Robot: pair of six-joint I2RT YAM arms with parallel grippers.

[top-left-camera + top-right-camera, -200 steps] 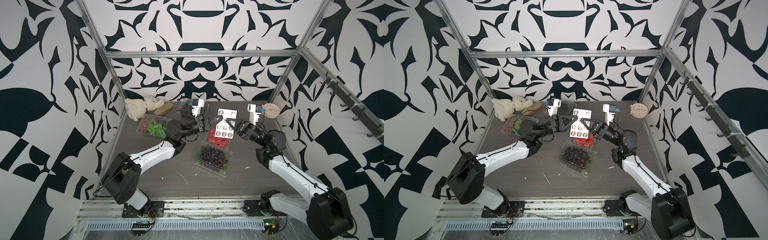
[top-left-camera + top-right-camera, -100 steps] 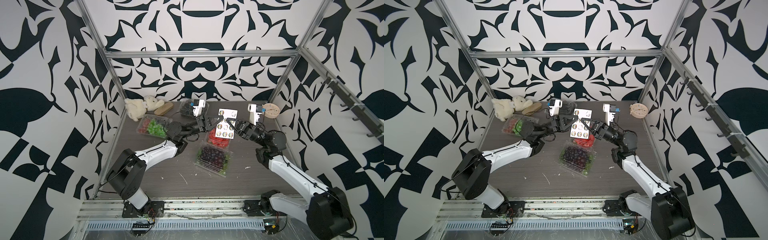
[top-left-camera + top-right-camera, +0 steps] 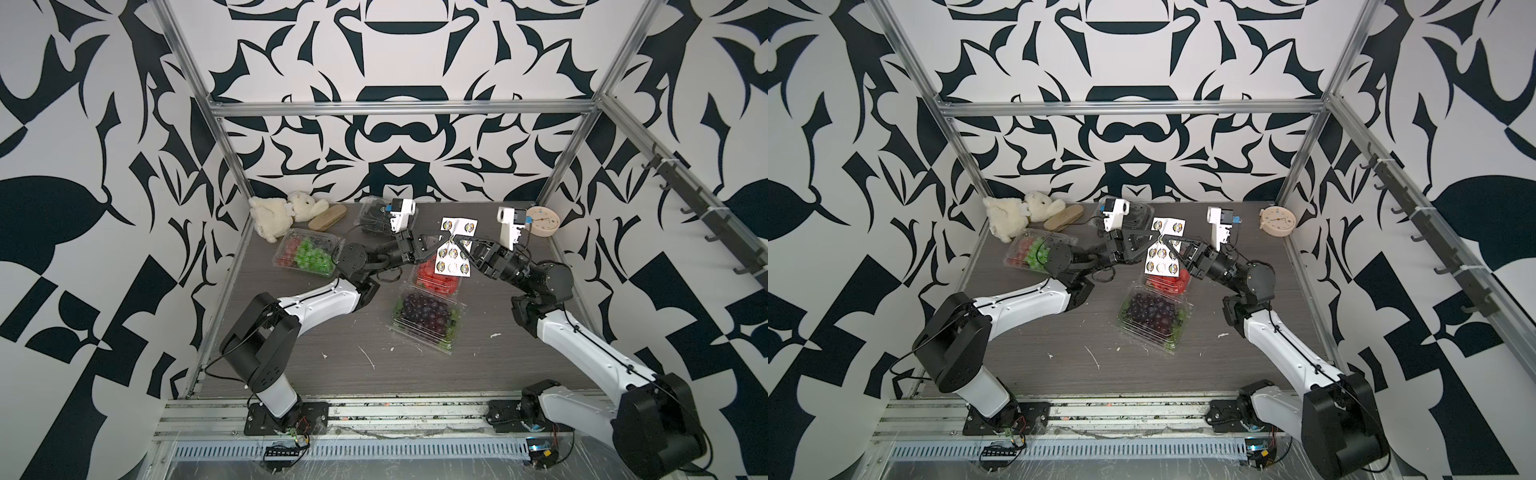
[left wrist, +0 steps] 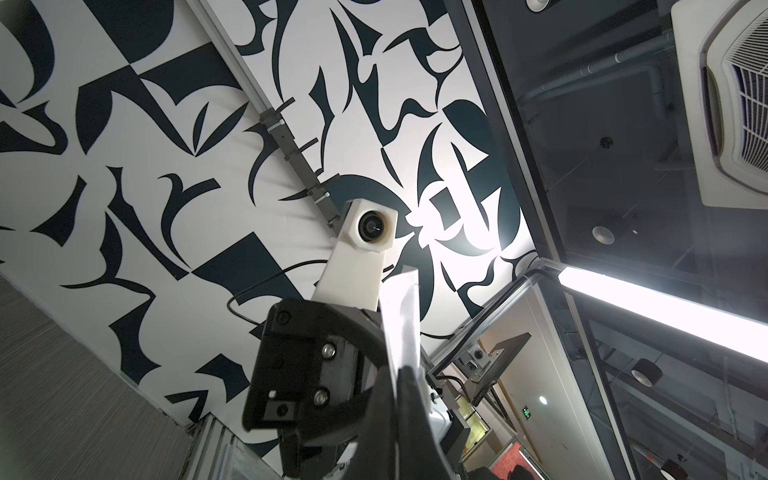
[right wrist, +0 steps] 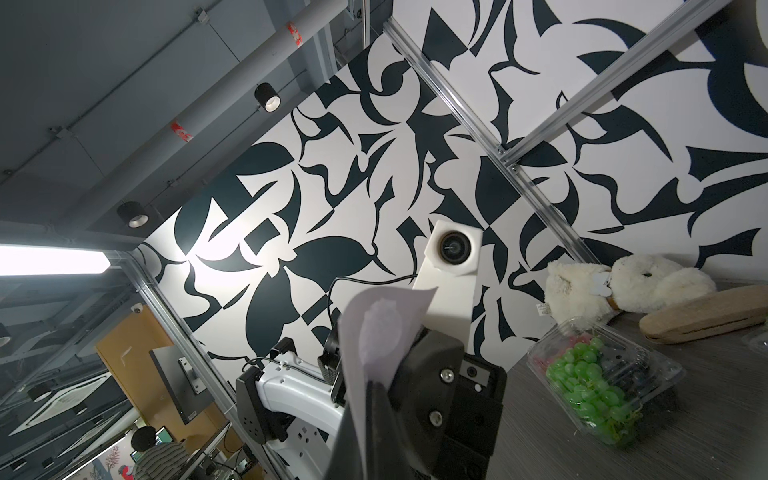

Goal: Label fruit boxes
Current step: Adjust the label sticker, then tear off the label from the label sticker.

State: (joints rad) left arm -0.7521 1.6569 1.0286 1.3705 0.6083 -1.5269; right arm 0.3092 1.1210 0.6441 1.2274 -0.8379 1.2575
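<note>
Both arms meet in mid-air at centre frame, above the table.

- Left gripper: jaws pinched tight on the sheet of round stickers. Its wrist view shows the paper edge running down into its jaws.
- Right gripper: also clamped on the sheet, tip to tip with the left. Its wrist view shows the paper's back rising out of its jaws, with one round sticker faintly visible through it.
- The sheet hangs near upright between them and touches no box. Judgement: two grips on limp paper keep it taut so one sticker can be peeled. I cannot tell whether either tip is on a sticker's edge rather than the backing.

Boxes, all closed and on the table in both top views:
- strawberries, directly below the sheet at centre and partly hidden by it
- purple grapes, just below and touching it, skewed
- green grapes mix, left of centre beside the left arm
- dark berries, at the back behind the left wrist camera

Judgement: the strawberries sit closest under the sheet, so they are the likely next target. No label can be made out on any lid.

Risk: the paper may tear or slip where the tips crowd together.
</note>
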